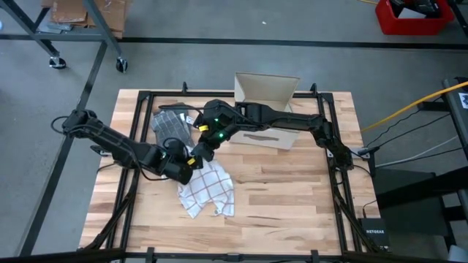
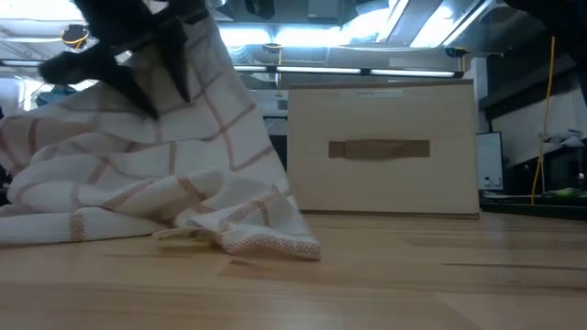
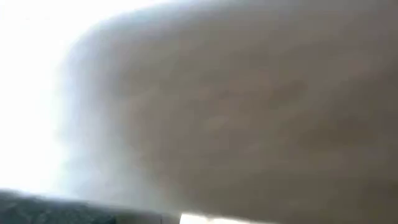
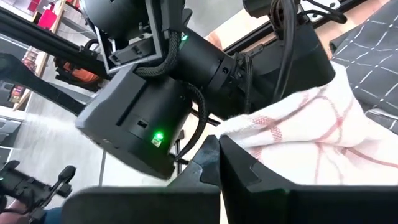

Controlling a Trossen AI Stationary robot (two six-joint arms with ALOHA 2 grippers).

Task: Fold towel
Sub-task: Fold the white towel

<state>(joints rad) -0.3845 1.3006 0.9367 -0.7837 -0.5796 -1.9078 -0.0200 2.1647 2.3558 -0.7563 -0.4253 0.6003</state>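
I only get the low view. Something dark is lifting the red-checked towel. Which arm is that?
Observer: From above, the right gripper is shut on the towel at its raised edge.
Operator: Where's the other arm?
Observer: The left gripper sits right beside it, against the same towel.
Operator: Is anything hiding behind the towel?
Observer: Yes, a grey checked cloth lies on the table beyond it.
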